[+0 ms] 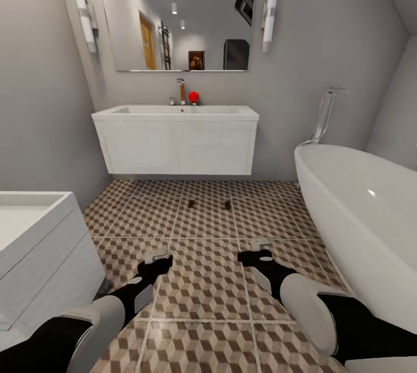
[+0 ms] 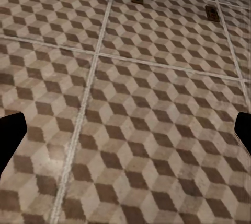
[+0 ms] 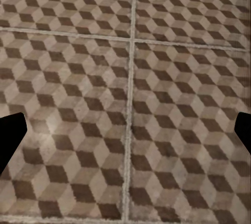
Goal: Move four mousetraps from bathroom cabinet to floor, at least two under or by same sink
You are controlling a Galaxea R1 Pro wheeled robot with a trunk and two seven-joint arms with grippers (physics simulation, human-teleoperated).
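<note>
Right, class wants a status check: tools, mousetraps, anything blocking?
Left tool and right tool open, empty. Two mousetraps on bathroom floor before the sink. Nothing between tools and traps.

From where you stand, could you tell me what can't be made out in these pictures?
- Two mousetraps on the bathroom floor: too small in the head view for wire or red mark.
- Bathtub: cut off by the head view's right edge.
- Narrower basin unit: cut off at the left edge.
- Red object beside the sink tap: too small to identify.
</note>
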